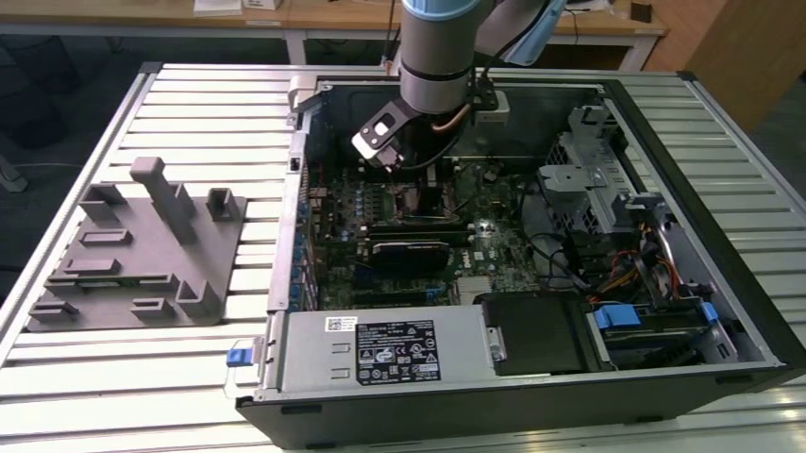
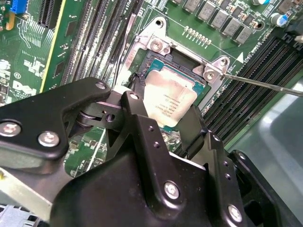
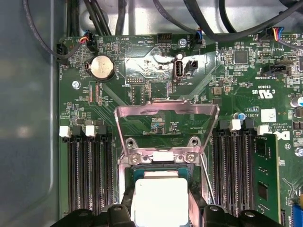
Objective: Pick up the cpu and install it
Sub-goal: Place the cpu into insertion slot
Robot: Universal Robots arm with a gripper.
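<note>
The cpu (image 3: 161, 197), a pale silvery square chip, sits between my black fingers (image 3: 124, 208) directly over the motherboard's socket (image 3: 160, 171). In the second wrist view the cpu (image 2: 169, 100) lies tilted at the socket frame (image 2: 156, 45), and I cannot tell whether it is seated. My gripper (image 2: 165, 105) is shut on the cpu. The socket's metal load plate (image 3: 166, 109) stands swung open, and its thin lever (image 2: 265, 85) sticks out to one side. In the exterior view the gripper (image 1: 422, 181) reaches down into the open computer case (image 1: 705, 311).
A grey plastic tray (image 1: 139, 245) with upright posts lies at the exterior view's left. Memory slots (image 3: 90, 175) flank the socket on both sides. A black module (image 1: 410, 255), a power supply (image 1: 377, 351) and cables with a drive cage (image 1: 592, 198) crowd the case.
</note>
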